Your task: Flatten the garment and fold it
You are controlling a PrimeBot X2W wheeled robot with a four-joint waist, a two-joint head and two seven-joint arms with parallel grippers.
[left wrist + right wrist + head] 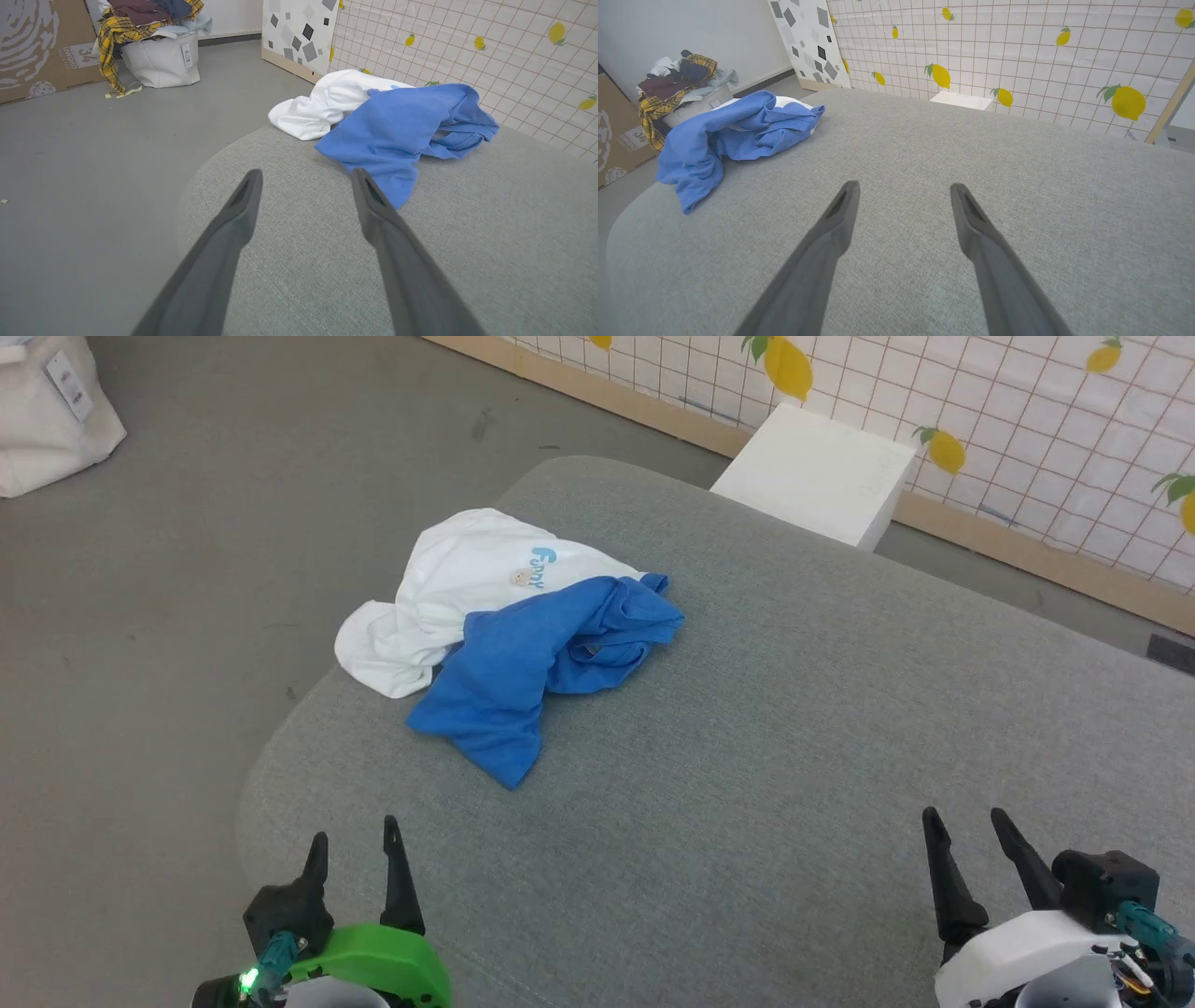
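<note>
The garment is a T-shirt, white with blue parts, and it lies in a messy heap on the big grey cushion. It is not flat and not folded. The blue part is bunched up over the white part, and small light-blue letters show on the white. The heap sits ahead of the left gripper, past its fingertips and a bit to their right, near but not touching. The jaws of the left gripper are spread wide, with nothing between them. The right gripper has its jaws spread wide too, and they hold nothing. From the right jaws the heap is ahead and off to the left, well apart. Ahead of the right jaws, past the cushion, stand a white box and a wall with yellow lemons on it. Ahead of the left jaws and to their left, a white bag full of clothes sits on the grey floor.
</note>
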